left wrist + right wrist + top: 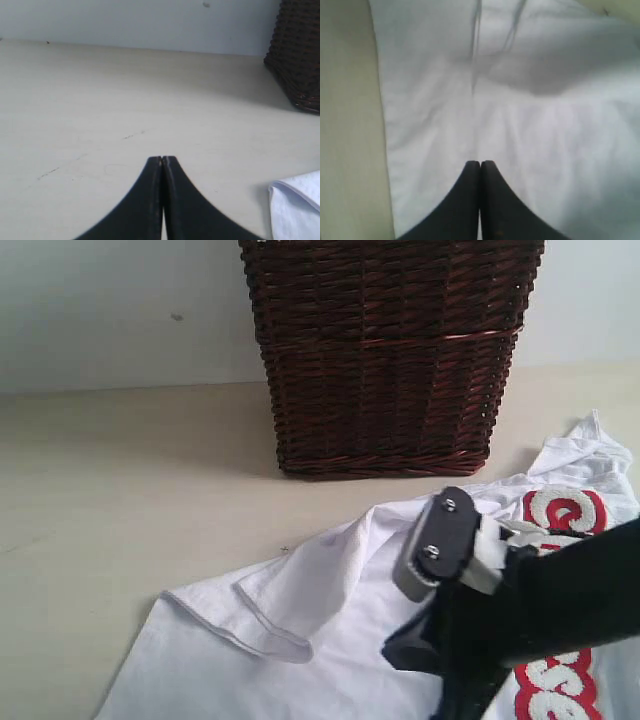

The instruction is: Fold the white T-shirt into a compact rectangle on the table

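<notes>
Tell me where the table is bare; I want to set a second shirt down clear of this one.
Widest bare patch: the table left of the wicker basket, between the wall and the sleeve of the white T-shirt. Crowded on the right, where shirt, basket and the right arm sit close.

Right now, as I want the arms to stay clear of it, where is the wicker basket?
In the exterior view the dark wicker basket stands top centre, at the back of the table, just behind the crumpled white T-shirt.

the white t-shirt [335,575] lies rumpled, red-outlined lettering up, on the beige table [130,480].
</notes>
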Robot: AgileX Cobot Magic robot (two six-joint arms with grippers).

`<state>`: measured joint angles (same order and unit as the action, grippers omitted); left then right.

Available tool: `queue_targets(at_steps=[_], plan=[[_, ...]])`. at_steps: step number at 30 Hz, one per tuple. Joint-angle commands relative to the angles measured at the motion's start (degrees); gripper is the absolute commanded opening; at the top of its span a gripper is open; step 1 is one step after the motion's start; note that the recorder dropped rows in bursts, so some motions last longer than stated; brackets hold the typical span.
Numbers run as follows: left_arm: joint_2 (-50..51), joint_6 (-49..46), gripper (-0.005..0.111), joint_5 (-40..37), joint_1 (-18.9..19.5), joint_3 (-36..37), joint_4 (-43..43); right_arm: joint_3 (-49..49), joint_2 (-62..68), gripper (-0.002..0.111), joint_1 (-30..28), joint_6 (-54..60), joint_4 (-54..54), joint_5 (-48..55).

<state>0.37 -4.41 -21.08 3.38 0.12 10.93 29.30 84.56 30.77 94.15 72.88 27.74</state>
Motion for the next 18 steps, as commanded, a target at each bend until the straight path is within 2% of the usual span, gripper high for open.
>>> queue_targets(at_steps=[1,4,6,9,18], plan=[[-0.37,0.14,0.0,0.22,-0.3,-0.12,0.26,6.11,8.67,0.0,6.86,-7.12,2.02,-0.24],[-0.37,0.14,0.0,0.11,-0.3,-0.12,0.26,10.51,16.33,0.0,10.18,-21.59,-9.73,5.22],[-0.37,0.14,0.0,0.11,-0.3,-0.12,0.26,12.15,18.9,0.0,10.56,-25.84,-12.65,6.41],[-0.37,0.14,0.0,0.11,-0.3,-0.12,0.26,12.42,21.45,0.0,10.56,-26.91,-15.65,8.66],[-0.37,0.14,0.0,0.11,-0.3,-0.12,0.26,12.42,23.11,0.0,10.56,-28.09,-22.62,30.5]])
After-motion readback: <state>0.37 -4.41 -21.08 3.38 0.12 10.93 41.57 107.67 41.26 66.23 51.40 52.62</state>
